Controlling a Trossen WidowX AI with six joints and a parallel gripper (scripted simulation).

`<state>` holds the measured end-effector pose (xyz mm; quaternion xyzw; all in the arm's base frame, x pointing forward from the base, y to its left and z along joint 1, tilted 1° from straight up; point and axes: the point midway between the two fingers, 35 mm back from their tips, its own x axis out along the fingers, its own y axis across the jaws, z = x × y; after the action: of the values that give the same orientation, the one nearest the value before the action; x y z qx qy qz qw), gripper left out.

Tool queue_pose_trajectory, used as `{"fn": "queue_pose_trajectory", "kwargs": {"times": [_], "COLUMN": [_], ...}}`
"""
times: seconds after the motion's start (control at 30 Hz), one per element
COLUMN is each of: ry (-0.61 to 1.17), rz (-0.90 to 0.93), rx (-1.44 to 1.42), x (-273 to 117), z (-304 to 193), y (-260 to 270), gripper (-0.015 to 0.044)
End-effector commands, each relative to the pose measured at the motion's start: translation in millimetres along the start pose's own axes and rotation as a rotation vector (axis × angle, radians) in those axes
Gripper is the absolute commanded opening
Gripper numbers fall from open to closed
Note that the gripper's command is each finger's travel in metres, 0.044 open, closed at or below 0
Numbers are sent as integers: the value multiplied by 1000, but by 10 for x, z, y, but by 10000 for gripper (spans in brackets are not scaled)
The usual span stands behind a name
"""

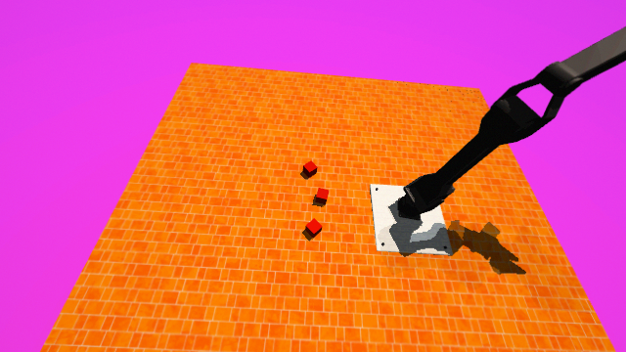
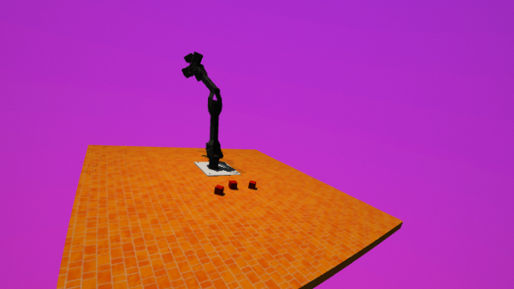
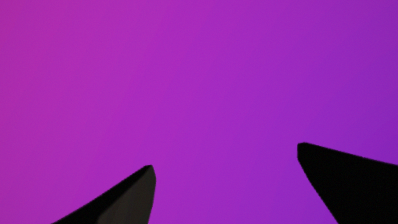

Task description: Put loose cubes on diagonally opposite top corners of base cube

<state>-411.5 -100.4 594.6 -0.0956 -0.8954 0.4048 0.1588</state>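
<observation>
Three cubes (image 1: 322,196) (image 2: 233,185) sit apart on the worktop (image 1: 235,293) (image 2: 181,233), near the plate (image 1: 383,215) (image 2: 203,169); which is the base is unclear. Above the plate, the pincer (image 2: 185,64) (image 3: 225,162) gapes wide; the top view crops it out.

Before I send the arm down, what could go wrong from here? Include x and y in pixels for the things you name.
Three identical red cubes (image 1: 322,196) (image 2: 233,185) sit close together: it could grab the base cube by mistake.

The open gripper (image 2: 187,64) (image 3: 225,162) might clip a neighbour on descent.

The wrist view shows no cube, so aiming from it now would probably fail.
</observation>
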Motion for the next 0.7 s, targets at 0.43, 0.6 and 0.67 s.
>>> {"fn": "queue_pose_trajectory", "kwargs": {"times": [0.43, 0.6, 0.67], "ry": [-454, -635, -708], "rz": [-185, -254, -281], "rx": [21, 16, 12], "x": [-1057, -1639, -1891], "z": [1254, 1641, 1773], "y": [-608, -772, -820], "gripper": [265, 265, 265]}}
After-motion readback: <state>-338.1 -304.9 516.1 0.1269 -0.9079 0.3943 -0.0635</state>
